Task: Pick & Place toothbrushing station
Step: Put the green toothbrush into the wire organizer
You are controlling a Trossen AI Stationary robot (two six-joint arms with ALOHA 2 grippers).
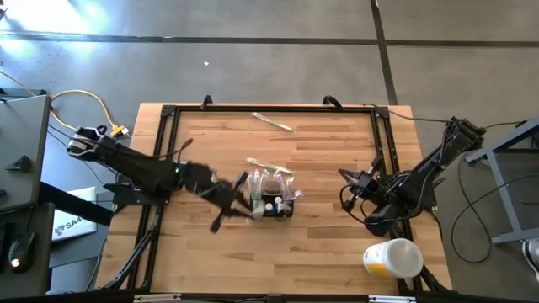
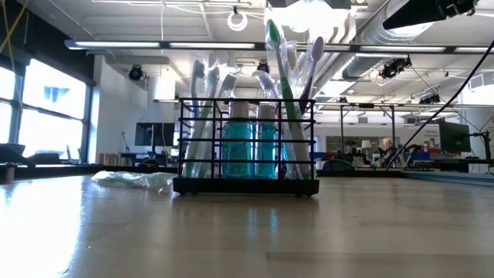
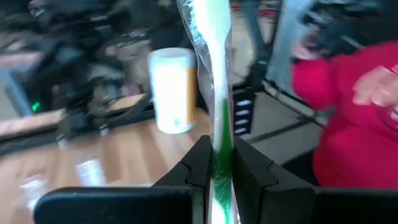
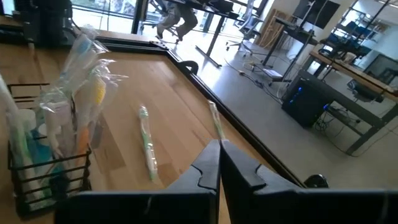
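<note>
Caddy (image 1: 274, 202): mid-table, upright, stocked with wrapped brushes. Left gripper (image 3: 217, 163): just beside the caddy, jaws pinching a green wrapped toothbrush (image 3: 214, 81), probably for loading. Right gripper (image 4: 219, 163): parked at the table's right edge, jaws pressed together, empty.

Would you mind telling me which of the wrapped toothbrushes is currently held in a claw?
It is the green toothbrush, pinched between the fingers of the left claw. The others lie loose on the wooden table or stand in the black caddy.
</note>
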